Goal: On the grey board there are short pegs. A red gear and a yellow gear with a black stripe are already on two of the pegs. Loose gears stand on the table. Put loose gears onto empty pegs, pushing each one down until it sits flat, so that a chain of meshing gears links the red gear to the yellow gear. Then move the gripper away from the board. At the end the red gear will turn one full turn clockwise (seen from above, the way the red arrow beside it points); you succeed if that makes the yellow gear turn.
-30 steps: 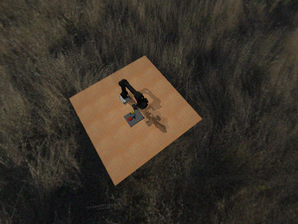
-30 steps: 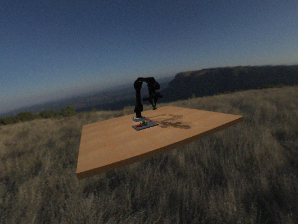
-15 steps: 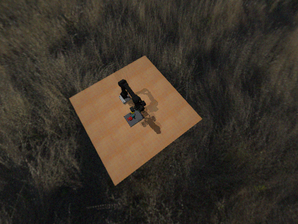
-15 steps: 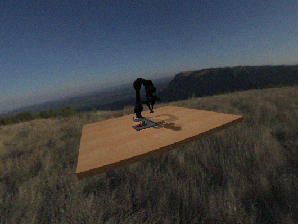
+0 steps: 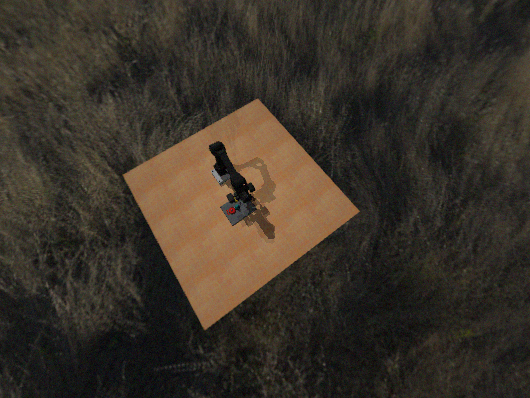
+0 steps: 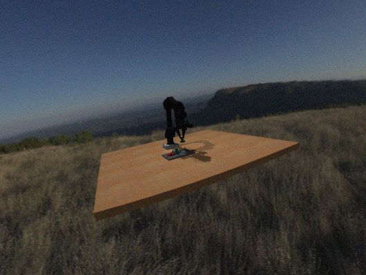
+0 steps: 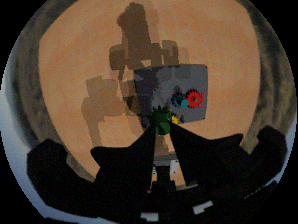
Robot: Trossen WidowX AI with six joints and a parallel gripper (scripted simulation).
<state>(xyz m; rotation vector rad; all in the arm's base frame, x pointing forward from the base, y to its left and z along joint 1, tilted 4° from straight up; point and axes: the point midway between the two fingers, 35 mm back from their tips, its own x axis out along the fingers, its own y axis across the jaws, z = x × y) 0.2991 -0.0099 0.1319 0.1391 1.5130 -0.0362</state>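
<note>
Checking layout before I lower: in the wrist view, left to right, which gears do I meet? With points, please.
Dark green toothed gear (image 7: 161, 120) (image 6: 182, 139) → teal toothed gear (image 7: 179, 100) → red toothed gear (image 7: 194, 96) (image 5: 232, 211) (image 6: 170, 155).
</note>
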